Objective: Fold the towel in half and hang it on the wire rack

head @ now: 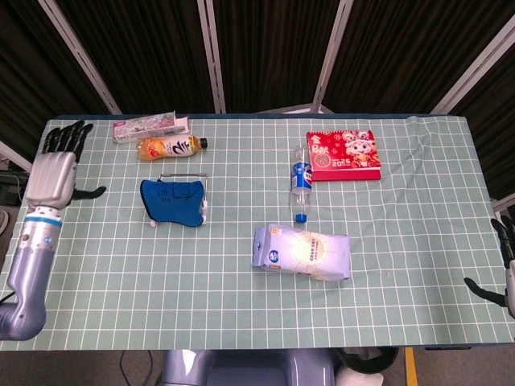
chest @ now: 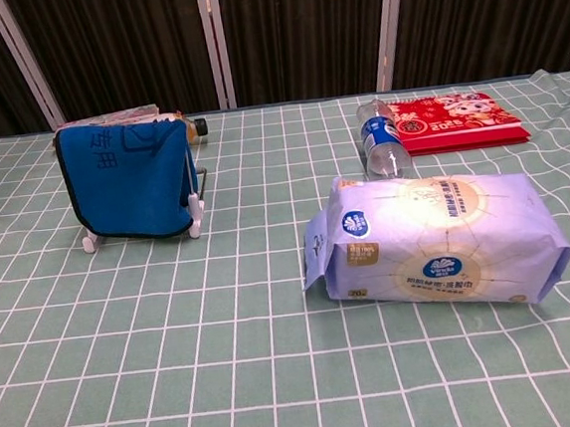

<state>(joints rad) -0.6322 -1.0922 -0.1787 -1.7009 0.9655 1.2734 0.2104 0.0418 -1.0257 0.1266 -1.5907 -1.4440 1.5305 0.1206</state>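
Blue towel [chest: 127, 179] draped over wire rack [chest: 196, 194], left hand [head: 53, 170] fingers spread, head view only.

**Hidden and cut off**

Mostly covered by the draped blue towel [chest: 127, 177]: the wire rack [chest: 196, 203], only feet and one side bar showing. Behind the towel in the chest view: most of the tea bottle [chest: 196, 127] and the pink box [chest: 117, 117]. Cropped by the head view's right edge: the right hand [head: 507, 265]. Outside the chest view: the left hand [head: 55, 173].
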